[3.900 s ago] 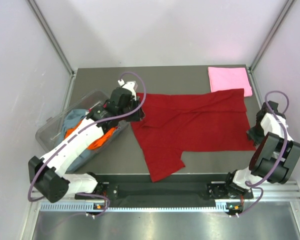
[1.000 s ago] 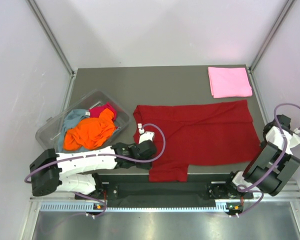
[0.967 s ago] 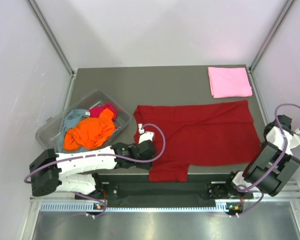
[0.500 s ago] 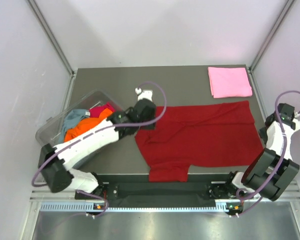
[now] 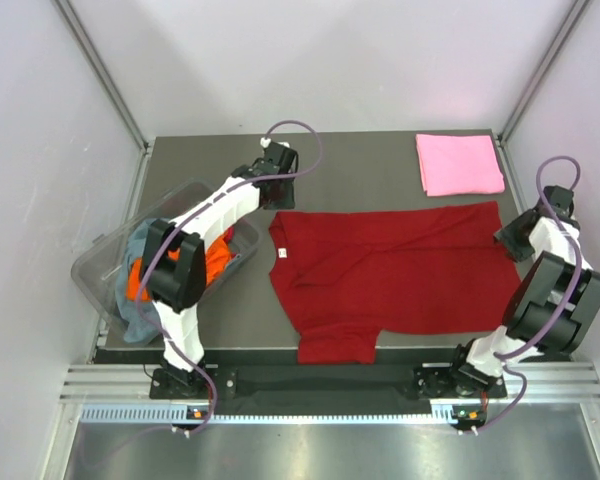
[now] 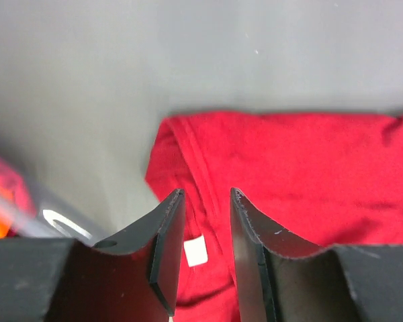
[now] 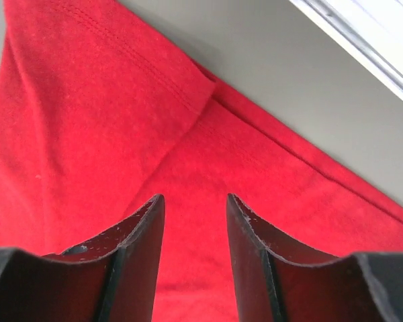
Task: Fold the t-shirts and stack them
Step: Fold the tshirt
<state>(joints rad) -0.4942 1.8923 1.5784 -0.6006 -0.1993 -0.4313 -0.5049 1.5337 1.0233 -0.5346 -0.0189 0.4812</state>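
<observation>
Across the middle of the desk (image 5: 360, 165) the dark red shirt (image 5: 390, 265) lies spread out; left fingers (image 6: 164, 248) hang released over its collar, right fingers (image 7: 138, 235) parted over its right edge, both gripping nothing.

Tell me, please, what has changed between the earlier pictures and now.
The left end effector swung from the red shirt's near sleeve to its far collar corner; the right end effector moved to the far right corner. Both are open, holding nothing. The shirt lies flatter, clear of the pink shirt. Pink shirt and tub stayed.
</observation>
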